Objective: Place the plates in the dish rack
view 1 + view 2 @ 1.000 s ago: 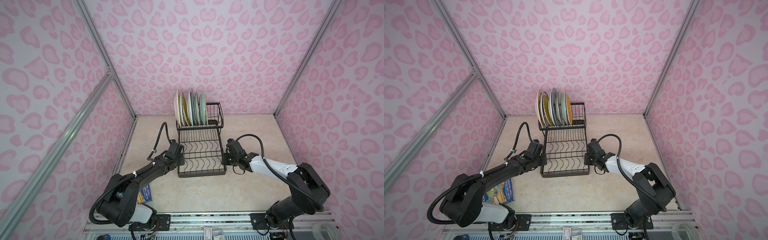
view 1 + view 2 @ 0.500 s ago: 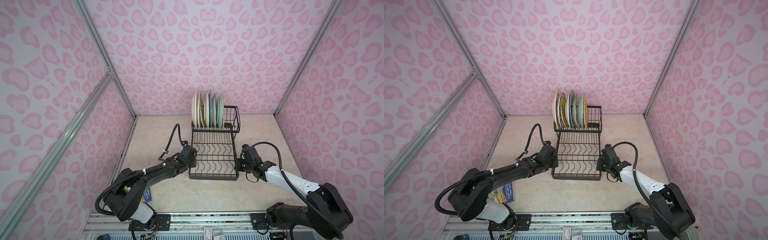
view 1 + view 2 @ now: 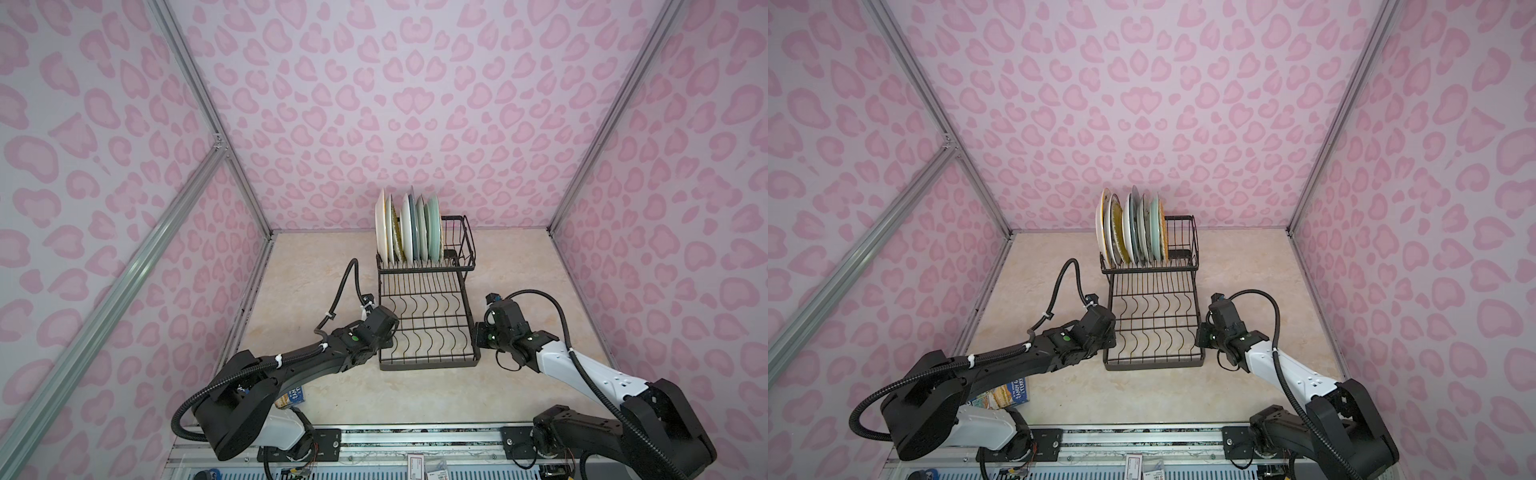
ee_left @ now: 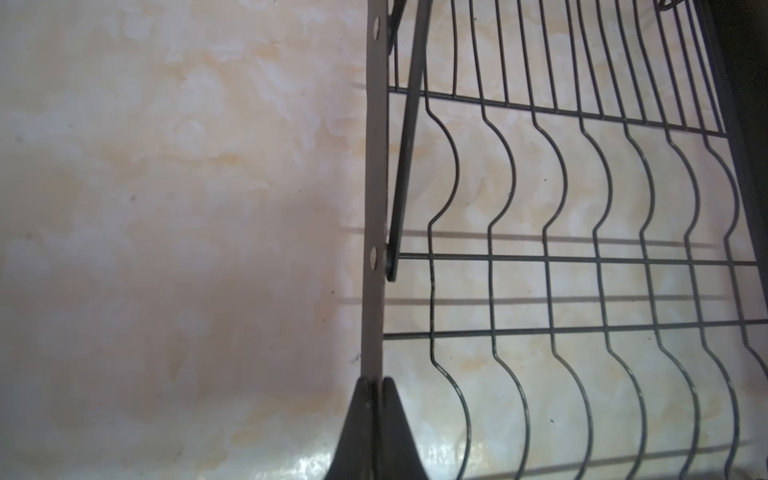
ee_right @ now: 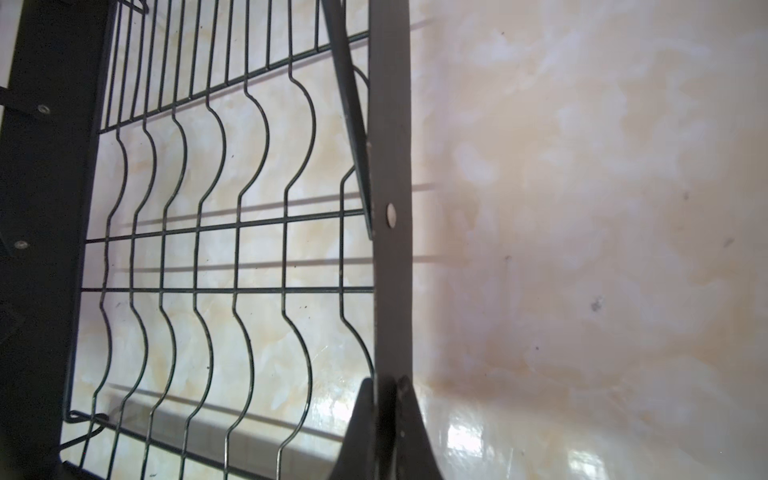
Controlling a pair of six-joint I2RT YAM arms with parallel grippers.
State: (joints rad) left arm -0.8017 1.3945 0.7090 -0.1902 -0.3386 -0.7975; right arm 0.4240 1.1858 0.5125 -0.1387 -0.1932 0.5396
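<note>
The black wire dish rack [image 3: 428,328] [image 3: 1152,328] stands lengthwise in the middle of the table. Several plates [image 3: 409,230] [image 3: 1133,228], white, yellow, grey-blue and pale green, stand on edge in its raised far tier. The wavy lower tray holds nothing. My left gripper [image 3: 384,338] [image 4: 376,380] is shut on the rack's left side rail [image 4: 374,208]. My right gripper [image 3: 477,336] [image 5: 384,380] is shut on the right side rail [image 5: 388,166]. Both grips sit near the rack's front end.
A small blue printed box [image 3: 293,397] [image 3: 1005,392] lies at the front left, partly under my left arm. Pink patterned walls close in the marbled table [image 3: 519,270] on three sides. The arm bases stand along the front edge.
The rack, with the plates in it and both grippers shut on its rails, has slid to the right, from left of centre to the middle. Over the last half second it has moved a little towards the front.
</note>
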